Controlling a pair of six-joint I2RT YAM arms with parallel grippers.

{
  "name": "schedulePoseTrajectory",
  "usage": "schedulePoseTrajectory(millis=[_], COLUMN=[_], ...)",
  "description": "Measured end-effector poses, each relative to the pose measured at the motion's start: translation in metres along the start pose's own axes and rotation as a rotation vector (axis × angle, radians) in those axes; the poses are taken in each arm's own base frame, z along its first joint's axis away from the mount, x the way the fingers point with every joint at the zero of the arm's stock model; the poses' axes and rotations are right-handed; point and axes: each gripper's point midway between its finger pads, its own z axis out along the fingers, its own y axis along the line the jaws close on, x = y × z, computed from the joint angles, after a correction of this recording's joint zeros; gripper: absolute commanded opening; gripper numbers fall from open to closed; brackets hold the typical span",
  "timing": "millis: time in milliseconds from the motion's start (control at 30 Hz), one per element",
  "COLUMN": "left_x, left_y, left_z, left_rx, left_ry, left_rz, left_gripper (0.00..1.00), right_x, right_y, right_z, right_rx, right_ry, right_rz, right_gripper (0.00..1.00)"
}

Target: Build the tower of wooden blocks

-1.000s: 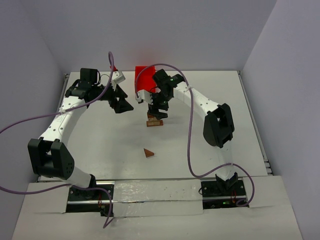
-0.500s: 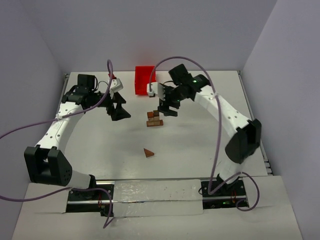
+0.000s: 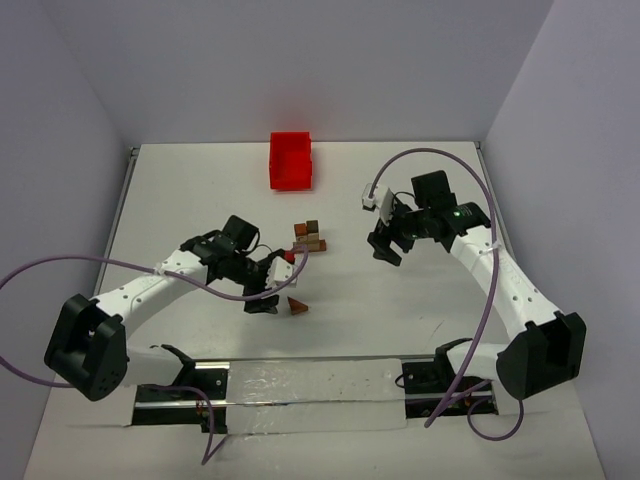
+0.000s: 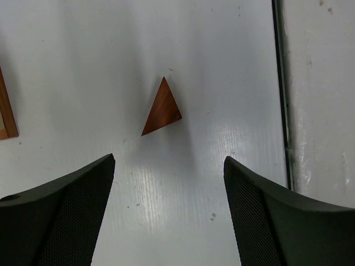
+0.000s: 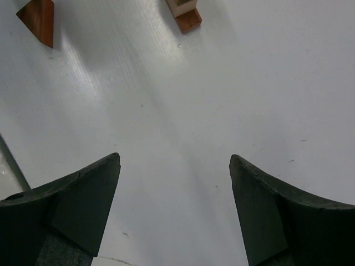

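The wood block tower [image 3: 309,237] is a small stack of tan and brown blocks mid-table; its edge shows in the left wrist view [image 4: 6,113] and its base in the right wrist view [image 5: 184,13]. A reddish-brown triangular block [image 3: 297,306] lies alone nearer the front, and also shows in the left wrist view [image 4: 161,107] and the right wrist view [image 5: 37,18]. My left gripper [image 3: 267,299] is open and empty, low over the table just left of the triangle. My right gripper [image 3: 385,248] is open and empty, right of the tower.
A red plastic bin [image 3: 290,159] stands at the back of the table. The table's front edge with a dark groove [image 4: 282,94] runs just beyond the triangle. Purple cables trail from both arms.
My left arm swung from the back left down to the triangle near the front. My right gripper drew away from the tower to the right, leaving the blocks standing.
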Motion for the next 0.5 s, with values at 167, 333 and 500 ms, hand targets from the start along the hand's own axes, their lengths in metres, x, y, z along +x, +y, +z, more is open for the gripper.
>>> schedulePoseTrajectory(millis=[167,333,500], left_x=[0.001,0.002,0.003], left_y=[0.004,0.012,0.013], left_z=[0.018,0.032,0.047], left_rx=[0.011,0.011,0.034], left_ry=[0.028,0.040,0.046], left_rz=[0.112,0.170,0.205], left_gripper=[0.85,0.86,0.84], right_x=[0.011,0.011,0.009], right_y=[0.012,0.013,0.015], right_z=[-0.001,0.000,0.001], right_rx=[-0.013,-0.017,-0.028], right_ry=[-0.004,-0.014,-0.022], right_rz=[0.027,0.034,0.034], right_gripper=[0.86,0.86,0.86])
